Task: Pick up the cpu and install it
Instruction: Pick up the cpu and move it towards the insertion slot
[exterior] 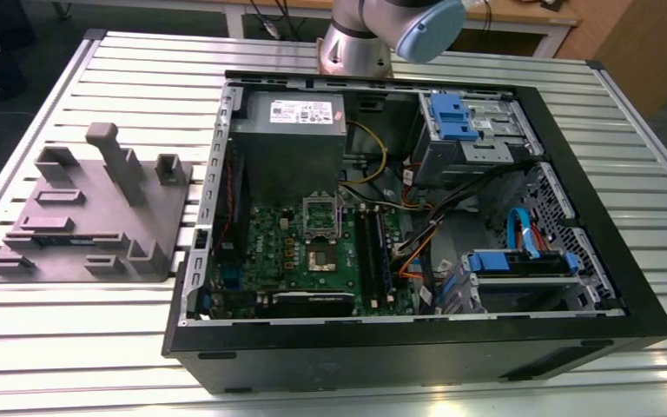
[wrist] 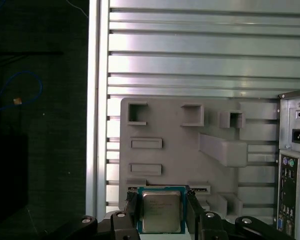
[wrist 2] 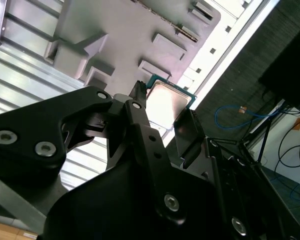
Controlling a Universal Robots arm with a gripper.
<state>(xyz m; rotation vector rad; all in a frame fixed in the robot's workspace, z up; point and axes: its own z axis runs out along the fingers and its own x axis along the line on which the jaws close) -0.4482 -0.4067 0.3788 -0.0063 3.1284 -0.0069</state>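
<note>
Between gripper (wrist: 161,205) fingers (wrist: 192,207), cpu (wrist: 161,212) clamped, side edges hidden.

A robotics lab: slatted aluminium bench (exterior: 79,365), opened computer case (exterior: 426,358), grey fixture block (exterior: 90,217), loose floor cables (wrist 2: 285,146).

Above fixture posts (wrist: 222,150), claw (wrist: 161,207), cpu (wrist: 161,217) clear; socket (exterior: 320,253) uncovered.

The tray (exterior: 79,208) lies on the table (exterior: 67,347) beside the case (exterior: 426,356) (at the exterior view's left). The cpu (wrist: 161,217) sits between the gripper's (wrist: 161,206) fingers.
</note>
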